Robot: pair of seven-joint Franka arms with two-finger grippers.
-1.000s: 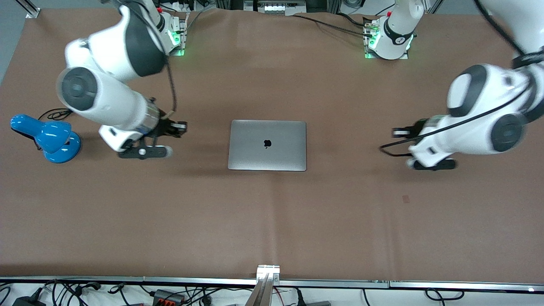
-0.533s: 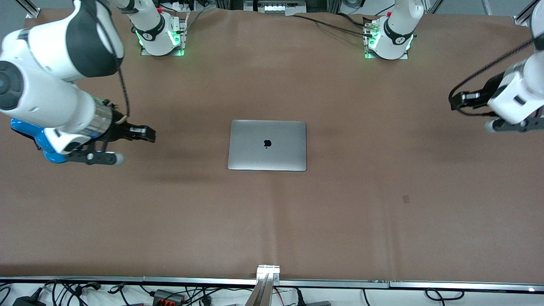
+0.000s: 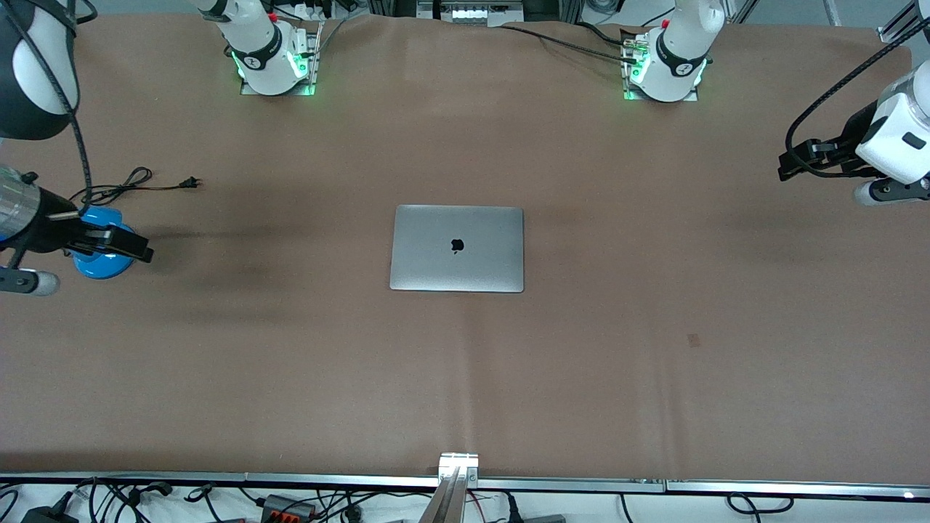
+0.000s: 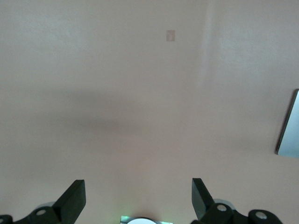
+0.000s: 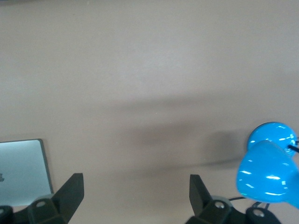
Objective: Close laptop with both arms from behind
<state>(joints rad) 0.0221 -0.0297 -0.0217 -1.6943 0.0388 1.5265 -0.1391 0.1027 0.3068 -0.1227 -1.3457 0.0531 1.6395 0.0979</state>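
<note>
The silver-grey laptop point(image 3: 457, 248) lies shut and flat at the middle of the brown table, its lid with the black apple logo facing up. My left gripper point(image 3: 788, 165) is open and empty, up in the air over the left arm's end of the table, far from the laptop. In the left wrist view it point(image 4: 136, 196) sees one edge of the laptop point(image 4: 290, 126). My right gripper point(image 3: 142, 249) is open and empty over the right arm's end of the table. In the right wrist view it point(image 5: 134, 191) sees a corner of the laptop point(image 5: 21, 170).
A blue desk lamp point(image 3: 102, 260) stands under the right gripper, also in the right wrist view point(image 5: 268, 175). Its black cord with plug point(image 3: 149, 181) lies on the table toward the right arm's base. A small dark mark point(image 3: 694, 339) is on the cloth.
Both arms have swung away from the laptop toward their own ends of the table, the grippers opening. The laptop has not moved. The lamp's cord has come into view.
</note>
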